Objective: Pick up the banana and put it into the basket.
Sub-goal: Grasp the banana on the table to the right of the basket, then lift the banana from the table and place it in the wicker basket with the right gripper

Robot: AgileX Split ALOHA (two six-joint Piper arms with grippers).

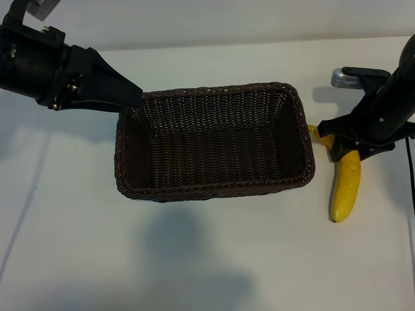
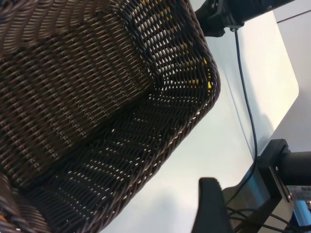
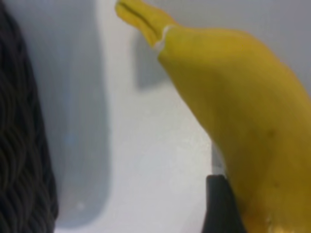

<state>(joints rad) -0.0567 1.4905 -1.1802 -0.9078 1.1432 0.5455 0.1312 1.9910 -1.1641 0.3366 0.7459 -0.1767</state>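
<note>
The dark brown wicker basket [image 1: 207,192] stands empty in the middle of the white table. To its right the yellow banana [image 1: 345,184] lies on the table, stem end toward the back. My right gripper [image 1: 347,146] is down over the banana's upper part, closed on it, a jaw on either side. In the right wrist view one black finger [image 3: 221,208] touches the side of the banana [image 3: 243,111], and the other finger is hidden. My left gripper [image 1: 133,97] hovers open by the basket's back left corner with nothing in it; one finger [image 2: 211,204] shows beside the basket wall [image 2: 97,97].
A black cable [image 1: 410,175] runs along the table's right edge behind the right arm. Bare table lies in front of the basket and to its left. The basket's right wall [image 3: 19,145] is close to the banana.
</note>
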